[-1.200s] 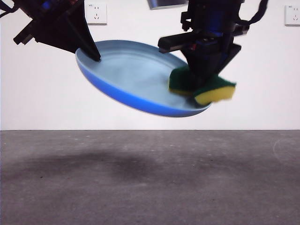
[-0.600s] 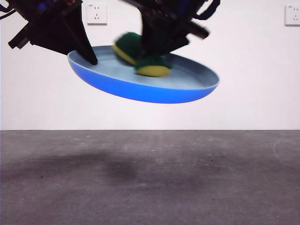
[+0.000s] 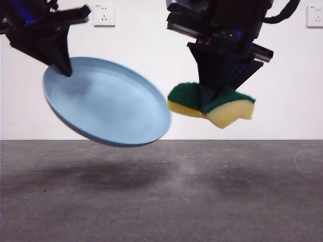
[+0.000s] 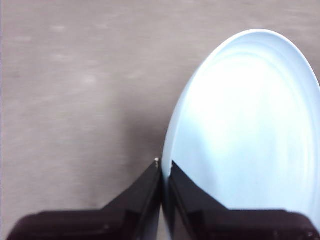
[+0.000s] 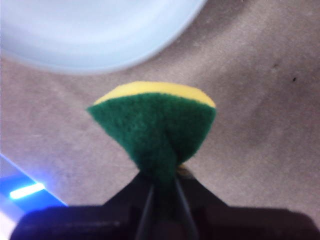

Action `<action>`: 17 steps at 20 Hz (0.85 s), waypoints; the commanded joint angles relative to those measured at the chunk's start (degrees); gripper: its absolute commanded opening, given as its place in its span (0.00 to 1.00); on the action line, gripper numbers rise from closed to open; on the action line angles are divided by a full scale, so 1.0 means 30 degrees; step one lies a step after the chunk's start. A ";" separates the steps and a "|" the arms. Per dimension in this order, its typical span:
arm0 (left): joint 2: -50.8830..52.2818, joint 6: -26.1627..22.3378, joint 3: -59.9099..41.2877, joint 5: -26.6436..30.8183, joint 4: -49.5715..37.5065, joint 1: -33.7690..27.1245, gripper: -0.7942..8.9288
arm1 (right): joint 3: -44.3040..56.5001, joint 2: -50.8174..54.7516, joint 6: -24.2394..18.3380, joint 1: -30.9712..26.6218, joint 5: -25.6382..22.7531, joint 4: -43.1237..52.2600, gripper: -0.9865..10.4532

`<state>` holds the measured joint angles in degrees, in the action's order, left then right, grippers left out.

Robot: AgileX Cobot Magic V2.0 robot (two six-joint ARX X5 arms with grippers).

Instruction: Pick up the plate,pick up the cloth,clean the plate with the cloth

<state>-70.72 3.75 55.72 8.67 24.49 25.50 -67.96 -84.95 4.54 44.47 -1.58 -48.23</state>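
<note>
The light-blue plate (image 3: 108, 108) hangs in the air at the left of the front view, tilted steeply with its hollow face toward the camera. My left gripper (image 3: 64, 69) is shut on its upper left rim; the left wrist view shows the jaws pinching the rim (image 4: 165, 170) of the plate (image 4: 245, 130). My right gripper (image 3: 209, 103) is shut on the cloth (image 3: 212, 103), a yellow sponge with a green layer, bent in the jaws. The cloth hangs just right of the plate's edge, apart from it. In the right wrist view the cloth (image 5: 155, 125) sits below the plate (image 5: 90, 30).
The grey table (image 3: 161, 196) lies well below both held things. A white wall with sockets (image 3: 103, 14) stands behind.
The plate has swung from nearly flat to steeply tilted and moved left. The cloth has come off the plate's surface, clear of the rim.
</note>
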 commanded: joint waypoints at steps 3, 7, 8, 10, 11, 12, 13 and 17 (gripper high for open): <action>-0.1741 -0.0342 -0.0044 0.0029 -0.0248 -0.1348 0.07 | 0.0095 0.1588 0.0044 0.0051 -0.0102 0.0051 0.07; -0.4328 -0.0335 -0.0044 -0.0058 -0.0350 -0.2288 0.08 | 0.0095 0.4226 0.0211 0.0051 -0.0160 0.0058 0.07; -0.4903 -0.0335 -0.0051 -0.0153 -0.0357 -0.2382 0.08 | 0.0095 0.4896 0.0211 0.0051 -0.0175 0.0058 0.07; -0.6186 -0.0335 -0.0051 -0.1086 -0.0437 -0.2543 0.08 | 0.0095 0.6346 0.0211 0.0051 -0.0627 0.0073 0.07; -0.6848 -0.0335 -0.0044 -0.1399 -0.0466 -0.2565 0.08 | 0.0095 0.7082 0.0204 0.0051 -0.1268 0.0073 0.07; -0.7264 -0.0328 -0.0051 -0.1435 -0.0459 -0.2565 0.08 | 0.0095 0.7672 0.0204 0.0051 -0.1851 0.0073 0.07; -0.7621 -0.0335 -0.0051 -0.1428 -0.0444 -0.2565 0.08 | 0.0095 0.8313 0.0211 0.0051 -0.2652 0.0073 0.07; -0.7686 -0.0328 -0.0044 -0.1421 -0.0874 -0.2586 0.24 | 0.0095 0.9646 0.0342 0.0051 -0.5129 0.0080 0.07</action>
<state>-92.92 4.36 56.18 3.97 21.37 17.78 -67.96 -55.68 4.78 44.56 -16.38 -48.21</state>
